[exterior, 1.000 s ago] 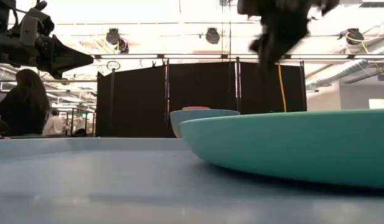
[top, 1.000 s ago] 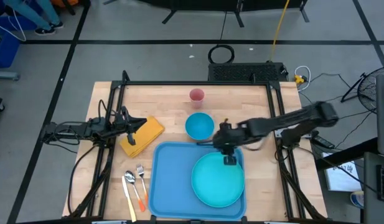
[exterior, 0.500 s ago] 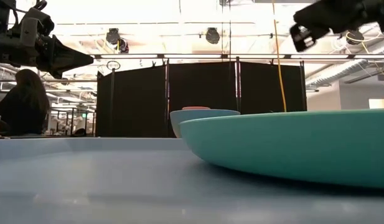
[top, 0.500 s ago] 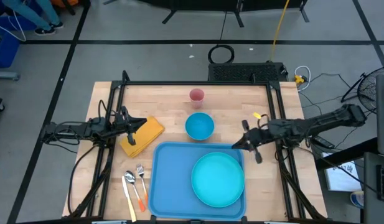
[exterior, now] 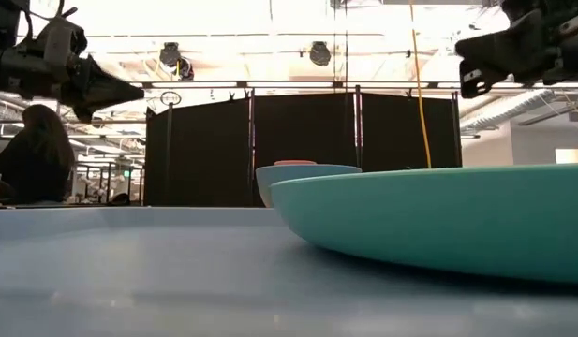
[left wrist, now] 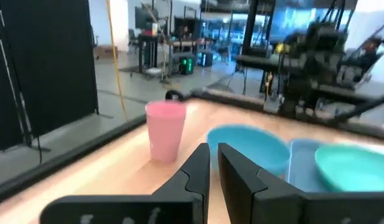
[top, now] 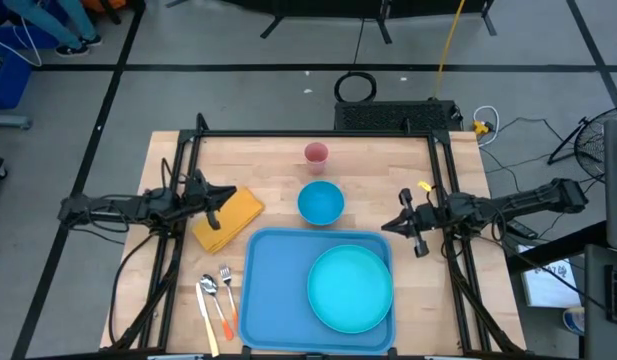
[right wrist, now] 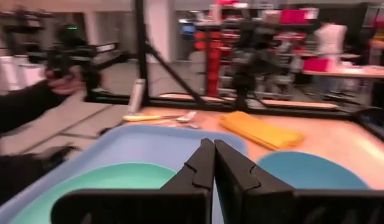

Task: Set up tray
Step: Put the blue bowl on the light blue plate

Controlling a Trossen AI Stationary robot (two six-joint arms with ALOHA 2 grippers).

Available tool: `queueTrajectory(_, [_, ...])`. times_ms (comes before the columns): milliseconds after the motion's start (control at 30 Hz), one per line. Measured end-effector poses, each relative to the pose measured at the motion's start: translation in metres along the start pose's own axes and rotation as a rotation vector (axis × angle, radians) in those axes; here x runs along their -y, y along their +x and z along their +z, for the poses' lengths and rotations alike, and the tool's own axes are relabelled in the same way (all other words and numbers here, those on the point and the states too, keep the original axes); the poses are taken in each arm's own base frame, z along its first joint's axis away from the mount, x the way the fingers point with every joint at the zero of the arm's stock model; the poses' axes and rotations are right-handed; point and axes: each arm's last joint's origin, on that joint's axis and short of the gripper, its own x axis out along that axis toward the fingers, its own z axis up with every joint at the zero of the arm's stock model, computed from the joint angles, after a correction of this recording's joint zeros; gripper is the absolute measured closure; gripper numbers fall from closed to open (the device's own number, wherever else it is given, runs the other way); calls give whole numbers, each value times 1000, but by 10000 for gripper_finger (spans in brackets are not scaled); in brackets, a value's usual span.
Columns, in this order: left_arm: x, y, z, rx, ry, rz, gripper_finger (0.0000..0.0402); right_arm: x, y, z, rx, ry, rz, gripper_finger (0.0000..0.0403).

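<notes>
The blue tray (top: 273,290) lies at the table's near edge, with a round teal plate (top: 350,288) resting flat on its right half. A blue bowl (top: 320,202) and a pink cup (top: 316,153) stand on the wood behind it. My left gripper (top: 231,196) hovers level at the table's left, above a yellow cloth (top: 228,218). Its fingers (left wrist: 198,168) are all but together, with nothing between them. My right gripper (top: 390,226) hovers level and shut (right wrist: 213,152) at the table's right, just off the tray's far right corner.
A spoon, a fork and an orange-handled piece of cutlery (top: 218,298) lie left of the tray. Black frame posts (top: 198,130) stand around the table. Bare wood shows between the bowl and my right gripper. A person (exterior: 31,154) sits beyond the table.
My right gripper has drawn back from above the plate's far rim toward the table's right edge, tipping from pointing down to level. The plate has stayed on the tray.
</notes>
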Motion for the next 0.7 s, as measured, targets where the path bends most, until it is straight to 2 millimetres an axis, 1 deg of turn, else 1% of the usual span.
queueTrajectory(67, [2,5,11,19,-35,46,366,0,0,0,0,2,33,403])
queueTrajectory(133, [5,15,21,-10,-67,127,366,1,0,0,-2,3,26,403])
queueTrajectory(200, [9,29,27,-79,-58,172,366,2,-1,0,-1,2,15,403])
queueTrajectory(267, [15,49,33,-167,-32,186,366,3,-1,0,-1,2,5,403])
queueTrajectory(400, [30,108,48,-370,35,137,366,4,-1,0,-1,5,-3,403])
queueTrajectory(533, [49,175,66,-641,200,10,365,4,-1,0,3,6,-1,403])
queueTrajectory(633, [62,220,75,-805,340,-76,348,3,-1,2,17,2,41,403])
queueTrajectory(700, [70,244,84,-877,430,-113,326,2,-1,2,15,0,71,403])
